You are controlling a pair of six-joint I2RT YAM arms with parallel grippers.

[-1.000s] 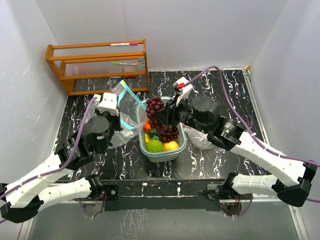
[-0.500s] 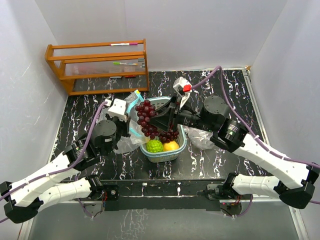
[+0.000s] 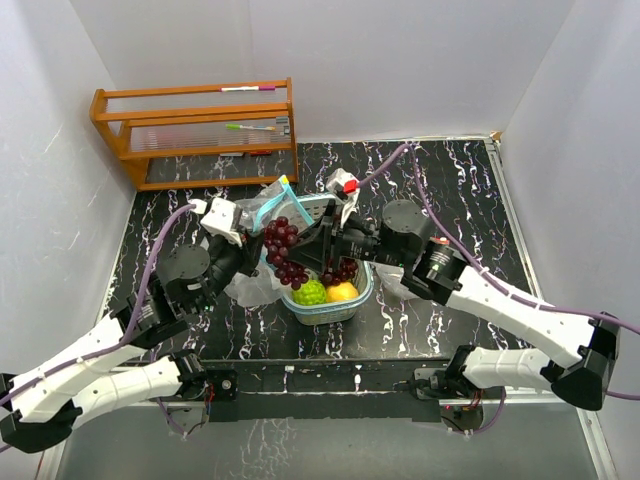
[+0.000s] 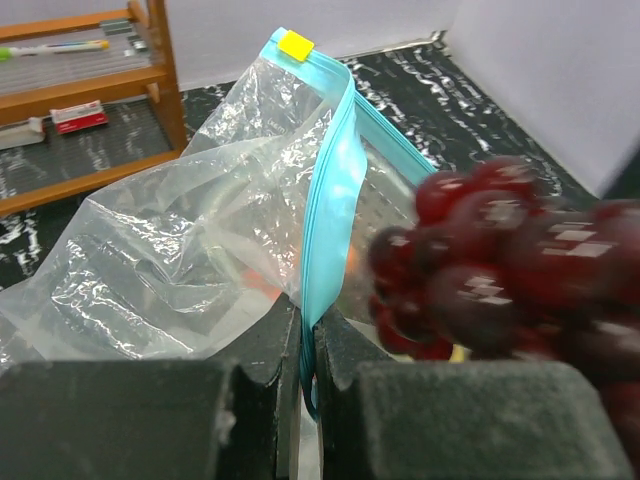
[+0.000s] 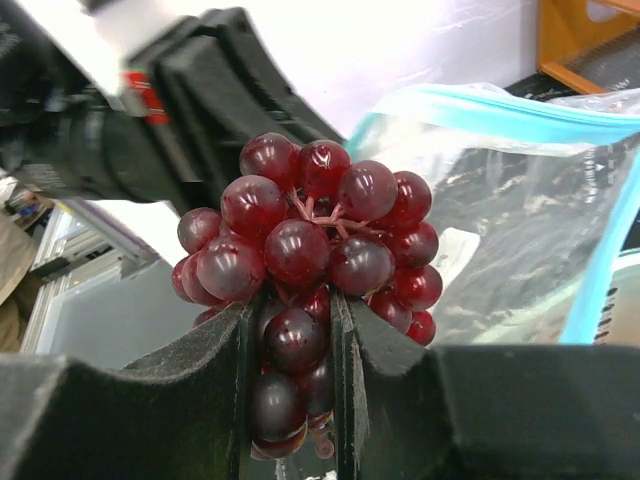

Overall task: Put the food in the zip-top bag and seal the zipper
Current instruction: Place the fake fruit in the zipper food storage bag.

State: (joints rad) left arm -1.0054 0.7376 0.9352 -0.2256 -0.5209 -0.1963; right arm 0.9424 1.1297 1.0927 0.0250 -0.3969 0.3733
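Observation:
My right gripper [image 3: 305, 247] is shut on a bunch of dark red toy grapes [image 3: 283, 248] and holds it in the air at the mouth of the clear zip-top bag [image 3: 272, 205]; the grapes fill the right wrist view [image 5: 305, 240]. My left gripper [image 3: 252, 252] is shut on the bag's teal zipper edge [image 4: 325, 200] and holds the bag up. Its yellow slider [image 4: 295, 44] is at the top. A green fruit [image 3: 309, 292] and a yellow fruit [image 3: 342, 292] lie in the pale teal basket [image 3: 330, 311]. An orange shape [image 4: 262, 288] shows through the bag.
A wooden rack [image 3: 195, 130] with pens stands at the back left. A crumpled clear plastic sheet [image 3: 400, 280] lies right of the basket, under my right arm. White walls close in the black marbled table [image 3: 450, 190] on three sides.
My right gripper carried the grapes left and a little down, from above the basket to the bag's mouth. My left gripper held the bag's edge and shifted slightly right.

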